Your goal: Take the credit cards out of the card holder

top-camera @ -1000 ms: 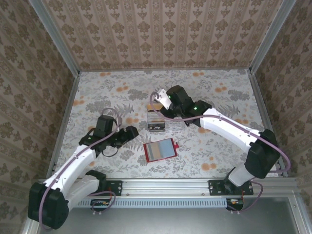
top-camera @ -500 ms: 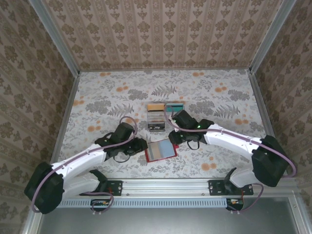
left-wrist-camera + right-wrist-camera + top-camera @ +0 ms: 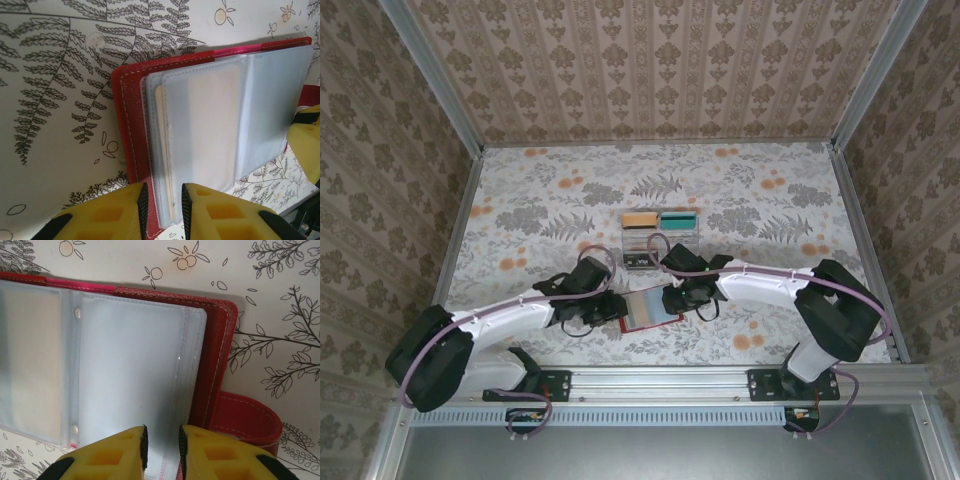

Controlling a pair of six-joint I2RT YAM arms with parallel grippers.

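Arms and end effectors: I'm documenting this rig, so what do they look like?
Both the left arm and right arm have white links with black joints and bases; a lilac cable runs along each. The left end effector and right end effector have yellow fingers with black inner pads.

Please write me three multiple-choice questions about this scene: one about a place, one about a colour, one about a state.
1. The card holder lies: A) between the two hands; B) in a drawer; C) on a shelf.
2. Its cover is: A) blue; B) red; C) green.
3. It is: A) shut by its tab; B) open flat; C) standing upright.
Answers: A, the left hand and right hand flank it; B, red edges frame it; B, its clear sleeves lie exposed.
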